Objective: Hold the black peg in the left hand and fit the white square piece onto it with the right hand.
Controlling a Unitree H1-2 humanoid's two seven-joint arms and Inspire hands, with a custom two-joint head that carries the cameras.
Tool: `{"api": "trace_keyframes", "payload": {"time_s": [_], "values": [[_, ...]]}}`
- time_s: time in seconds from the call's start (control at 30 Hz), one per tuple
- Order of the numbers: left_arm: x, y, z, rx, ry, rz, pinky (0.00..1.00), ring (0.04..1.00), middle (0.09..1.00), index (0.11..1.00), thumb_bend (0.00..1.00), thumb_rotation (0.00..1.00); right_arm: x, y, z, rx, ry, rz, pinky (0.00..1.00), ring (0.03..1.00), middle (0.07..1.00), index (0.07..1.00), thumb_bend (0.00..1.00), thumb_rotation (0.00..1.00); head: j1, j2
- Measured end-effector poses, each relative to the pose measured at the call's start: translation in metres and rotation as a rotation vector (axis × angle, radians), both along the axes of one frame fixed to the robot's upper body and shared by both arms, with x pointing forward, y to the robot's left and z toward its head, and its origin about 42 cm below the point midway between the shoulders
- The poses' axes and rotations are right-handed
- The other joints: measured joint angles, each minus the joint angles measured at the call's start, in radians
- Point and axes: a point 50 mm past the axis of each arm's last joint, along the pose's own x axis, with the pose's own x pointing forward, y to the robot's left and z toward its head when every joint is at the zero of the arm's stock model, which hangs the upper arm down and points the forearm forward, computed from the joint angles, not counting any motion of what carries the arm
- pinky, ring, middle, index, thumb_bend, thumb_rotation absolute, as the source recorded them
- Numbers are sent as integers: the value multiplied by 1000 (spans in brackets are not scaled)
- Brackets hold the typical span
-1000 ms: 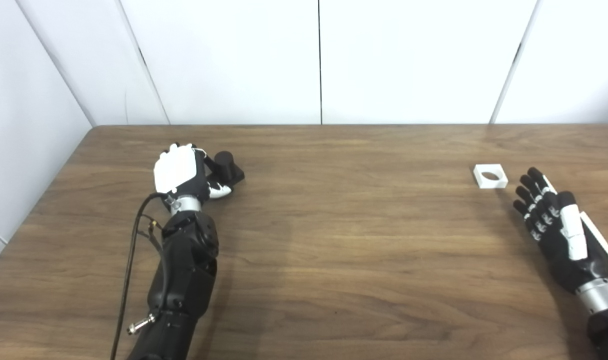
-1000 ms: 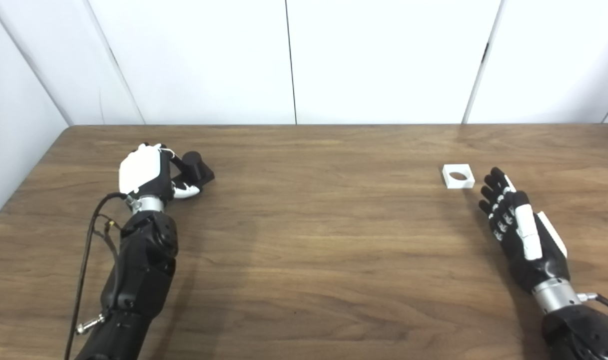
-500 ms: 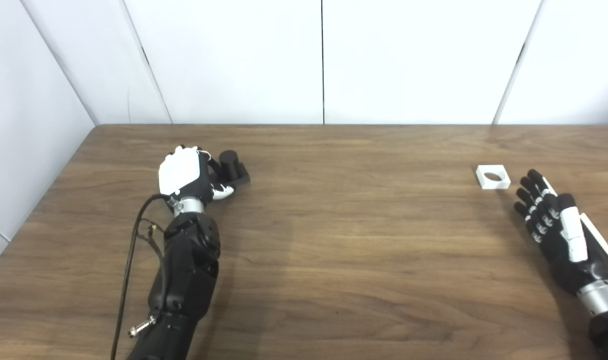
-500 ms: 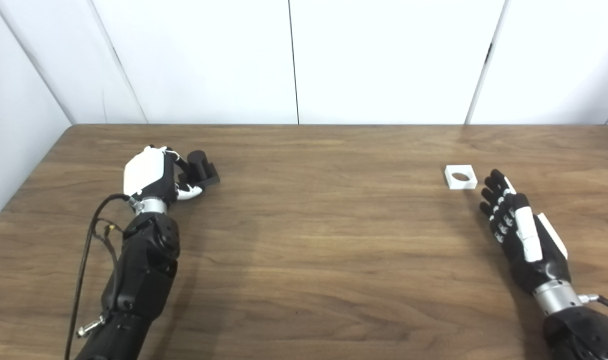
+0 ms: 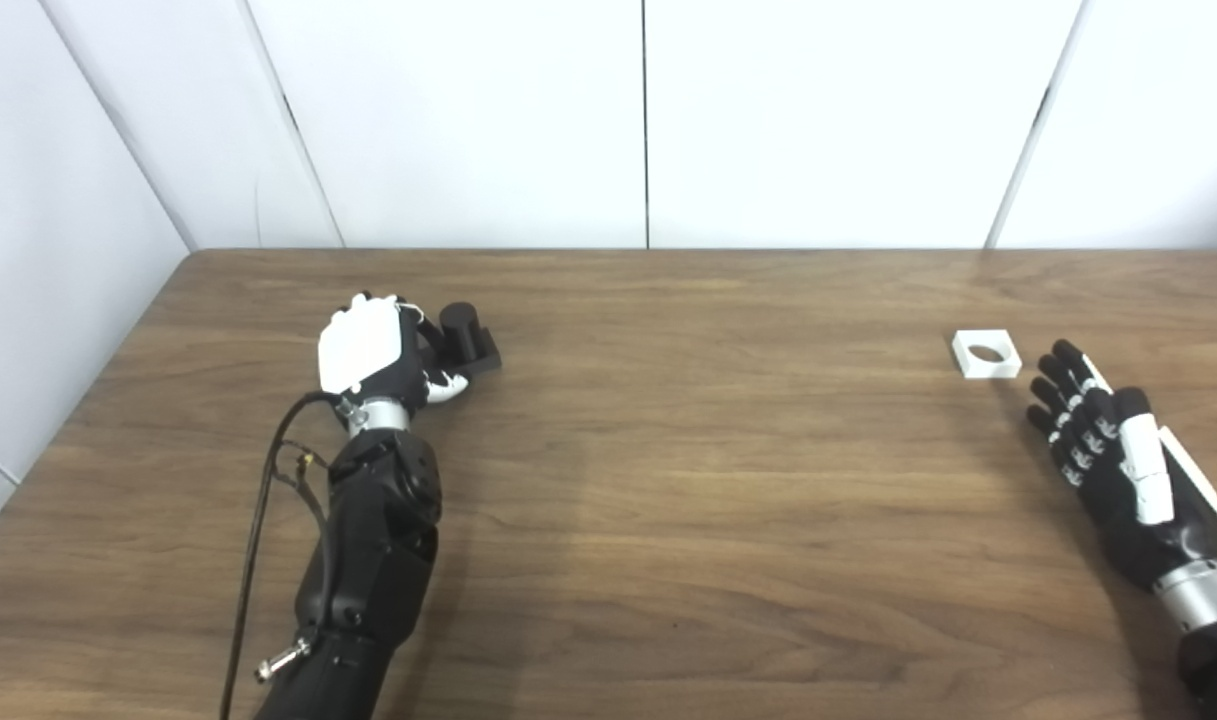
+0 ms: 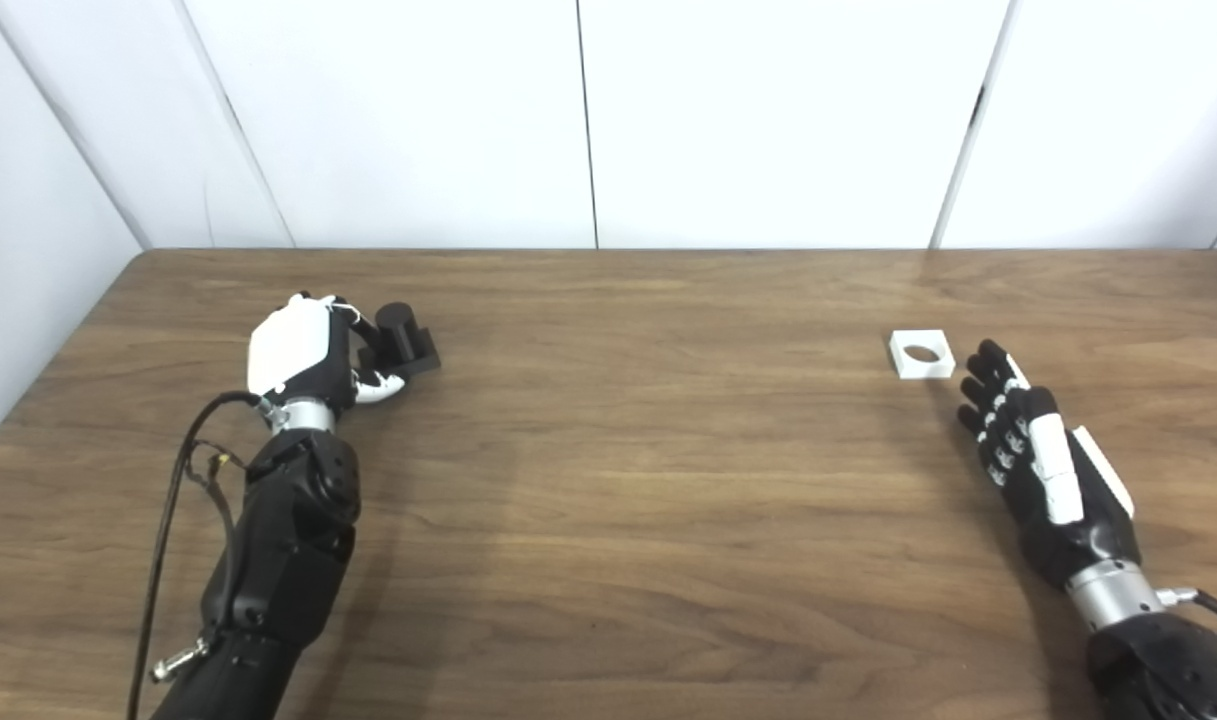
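Left hand (image 5: 373, 350) is being kept closed around the black peg (image 5: 463, 335), which is standing upright on its square base on the wooden table (image 5: 668, 450), at about nine o'clock from the table's middle. Right hand (image 5: 1118, 450) is being held open and empty, fingers apart and stretched toward eleven o'clock. The white square piece (image 5: 986, 353) is being left flat on the table near those fingertips, not touched.
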Motion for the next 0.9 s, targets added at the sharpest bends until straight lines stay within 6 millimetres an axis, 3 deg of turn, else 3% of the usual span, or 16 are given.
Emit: {"api": "trace_keyframes", "payload": {"time_s": [0.57,0.9], "values": [[-8,-8,-1,-23,-11,-34,1000,1000,897,486,520,55,0,0,0,-8,6,0,1000,1000,1000,1000,697,978,-5,2],[-24,-22,-4,-28,-24,-88,984,1000,911,488,520,55,-2,1,-1,7,19,1,1000,1000,1000,1000,686,963,-11,3]]}}
